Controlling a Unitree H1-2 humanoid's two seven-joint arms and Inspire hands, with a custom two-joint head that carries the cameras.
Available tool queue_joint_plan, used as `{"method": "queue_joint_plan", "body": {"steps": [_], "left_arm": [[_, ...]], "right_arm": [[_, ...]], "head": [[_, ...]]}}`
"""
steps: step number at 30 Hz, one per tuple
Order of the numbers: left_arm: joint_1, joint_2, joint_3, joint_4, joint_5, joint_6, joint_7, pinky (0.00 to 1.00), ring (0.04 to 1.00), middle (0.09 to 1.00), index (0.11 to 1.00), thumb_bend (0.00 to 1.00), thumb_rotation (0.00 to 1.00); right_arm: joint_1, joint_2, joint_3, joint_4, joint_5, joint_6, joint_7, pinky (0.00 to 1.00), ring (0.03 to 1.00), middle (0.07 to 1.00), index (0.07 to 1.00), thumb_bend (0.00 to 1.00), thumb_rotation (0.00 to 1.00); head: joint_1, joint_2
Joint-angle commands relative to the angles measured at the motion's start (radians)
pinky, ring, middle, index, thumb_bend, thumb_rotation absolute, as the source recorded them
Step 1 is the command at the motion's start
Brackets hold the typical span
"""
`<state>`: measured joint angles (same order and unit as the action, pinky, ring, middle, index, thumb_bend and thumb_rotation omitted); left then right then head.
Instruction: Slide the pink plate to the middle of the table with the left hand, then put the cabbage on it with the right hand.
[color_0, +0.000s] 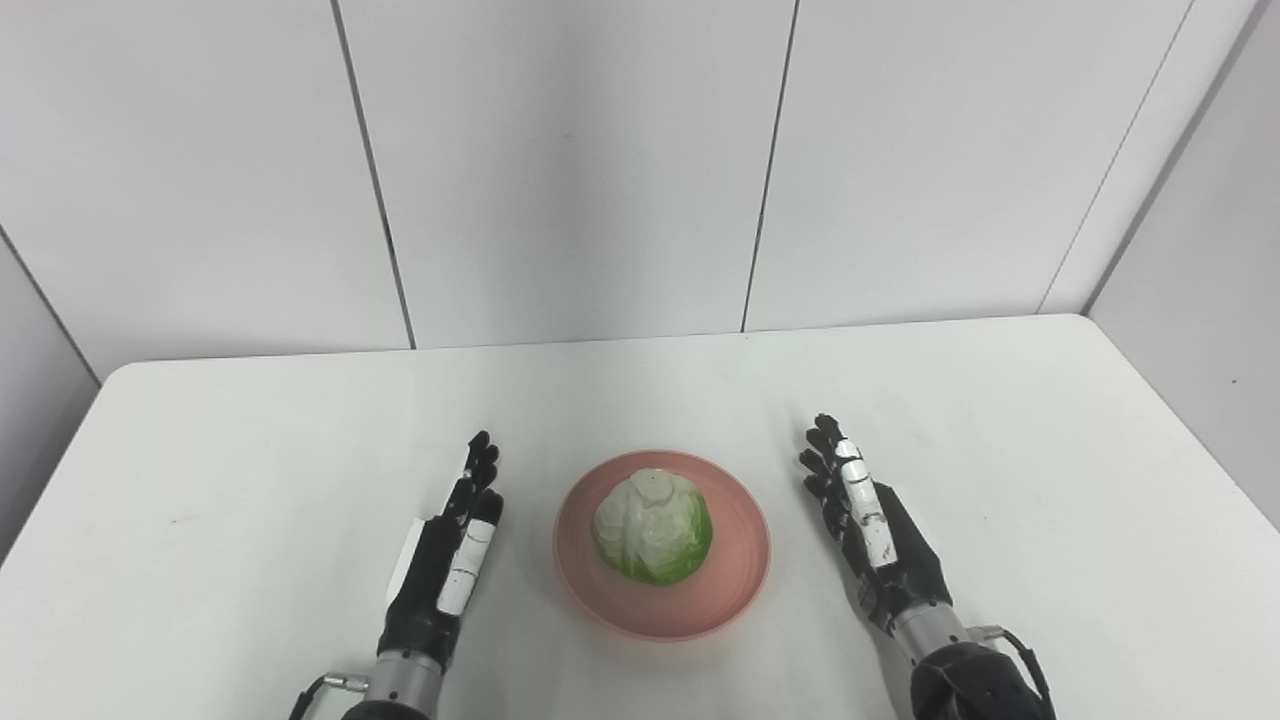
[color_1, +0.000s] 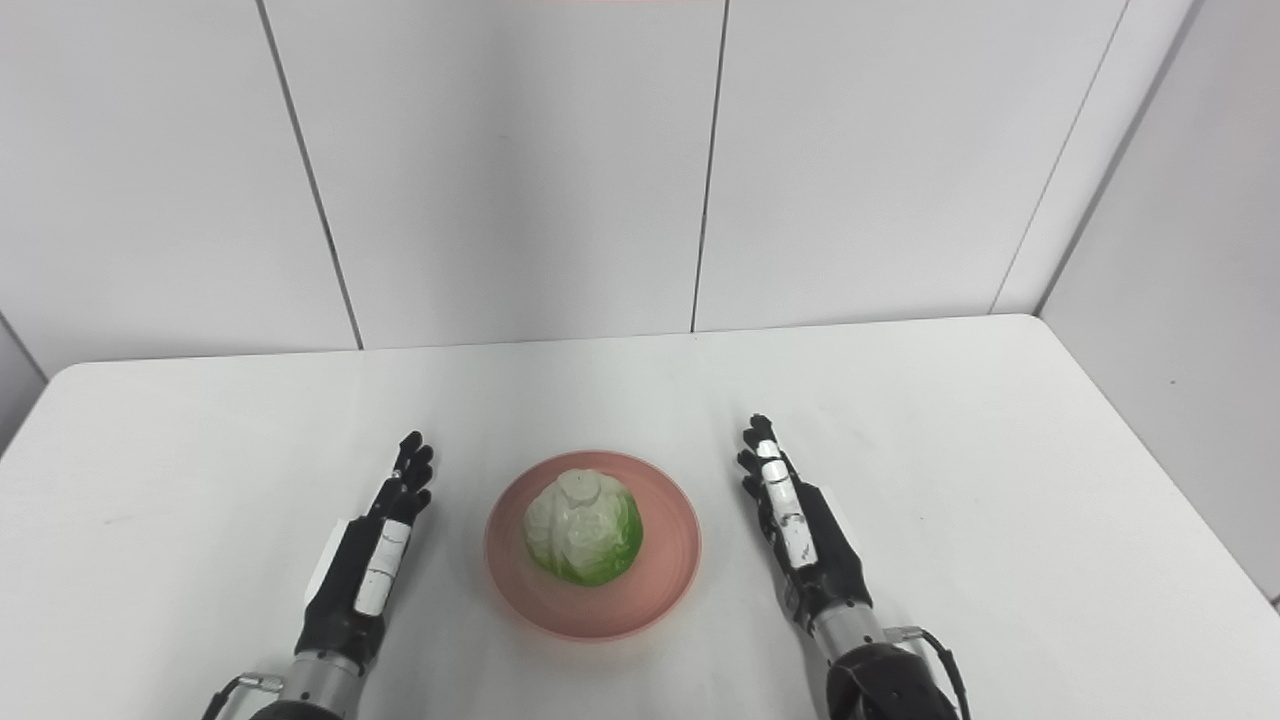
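Cabbage (color_0: 654, 528) sat on pink plate (color_0: 738, 590), mid surface (color_0: 250, 450). Left hand (color_0: 450, 560) and right hand (color_0: 872, 530) flat, fingers extended, holding nothing, either side. Task looked done; best step was to keep both hands clear w/o bumping plate

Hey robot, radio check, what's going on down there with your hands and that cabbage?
Left hand open, empty, left of pink plate. Right hand open, empty, right of it. Cabbage sits on plate, mid-table. Nothing in the way.
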<state>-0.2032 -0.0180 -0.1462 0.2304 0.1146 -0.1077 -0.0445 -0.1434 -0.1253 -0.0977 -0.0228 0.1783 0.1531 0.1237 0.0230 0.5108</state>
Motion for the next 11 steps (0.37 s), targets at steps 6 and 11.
{"method": "queue_joint_plan", "body": {"steps": [6, 11], "left_arm": [[0.042, -0.003, -0.002, 0.034, 0.006, 0.042, 0.006, 1.0, 1.0, 0.996, 0.995, 0.84, 1.0], [0.046, 0.001, -0.004, 0.036, -0.011, 0.046, -0.01, 1.0, 1.0, 1.0, 0.998, 0.87, 1.0]], "right_arm": [[0.01, -0.002, 0.005, 0.021, 0.01, -0.047, 0.013, 1.0, 1.0, 1.0, 1.0, 0.41, 1.0], [0.011, 0.005, 0.002, 0.024, 0.01, -0.063, 0.001, 1.0, 1.0, 1.0, 1.0, 0.38, 1.0]], "head": [[0.011, 0.003], [0.015, 0.003]]}}
